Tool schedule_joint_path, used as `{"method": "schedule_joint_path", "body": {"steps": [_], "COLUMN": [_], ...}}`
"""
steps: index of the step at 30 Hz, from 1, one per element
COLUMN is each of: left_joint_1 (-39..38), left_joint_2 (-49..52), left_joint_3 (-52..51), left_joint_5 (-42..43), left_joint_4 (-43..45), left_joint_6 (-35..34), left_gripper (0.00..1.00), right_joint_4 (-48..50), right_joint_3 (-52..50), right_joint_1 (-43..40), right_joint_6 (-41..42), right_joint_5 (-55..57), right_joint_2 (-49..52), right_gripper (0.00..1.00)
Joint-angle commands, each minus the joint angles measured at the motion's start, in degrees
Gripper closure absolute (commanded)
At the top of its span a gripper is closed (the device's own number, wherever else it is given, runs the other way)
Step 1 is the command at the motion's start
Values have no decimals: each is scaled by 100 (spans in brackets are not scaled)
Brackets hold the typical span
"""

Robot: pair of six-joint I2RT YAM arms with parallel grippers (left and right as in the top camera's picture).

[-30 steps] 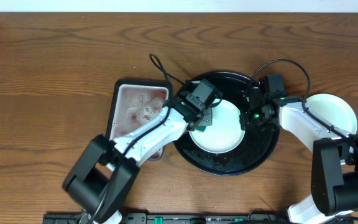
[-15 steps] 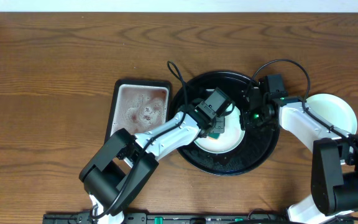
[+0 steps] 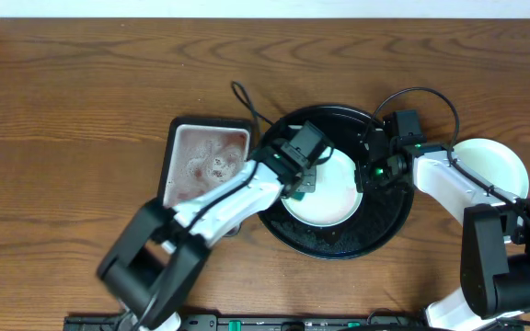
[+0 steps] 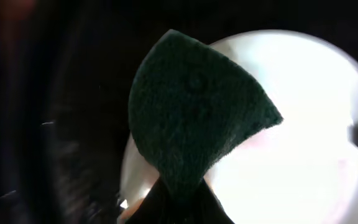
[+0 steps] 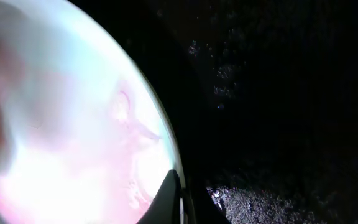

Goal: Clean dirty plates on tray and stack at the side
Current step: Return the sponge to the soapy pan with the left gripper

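On the tray [image 3: 380, 223]: only one plate [image 3: 334, 198] to go, pink smears across it in the right wrist view, so mid-wipe by the look of it. Off to the right, well apart, a white stack [image 3: 495, 165] already set down; count unclear. Left gripper [image 3: 300, 177] clamped on a green pad [image 4: 191, 124], pressed to the plate's left part. Right gripper [image 3: 368, 173] at the plate's right rim; jaws shut.
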Motion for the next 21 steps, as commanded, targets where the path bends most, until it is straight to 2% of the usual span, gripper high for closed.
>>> {"method": "schedule_joint_path", "body": {"steps": [1,10,15,21], "left_joint_1": [166,1499,2129,2422], "left_joint_2": [-691,-986,-874,-570], "left_joint_3": [-13,-39,-269,-509], "left_joint_5": [-245,-284,-280,-258], "left_joint_4": [-236,-1209,-1191,-1019], "left_joint_6": [181,704,737,737], "left_gripper": [92,92,92,92], "right_joint_4": [-33,-26,-11,-7], "right_joint_3": [-151,-151,-151,-151], "right_joint_1": [90,90,90,92], "right_joint_6": [13,13,13,13], "right_joint_5": [168,168,168,166], "right_joint_2": [107,107,107,107], "right_gripper": [96,96,96,96]}}
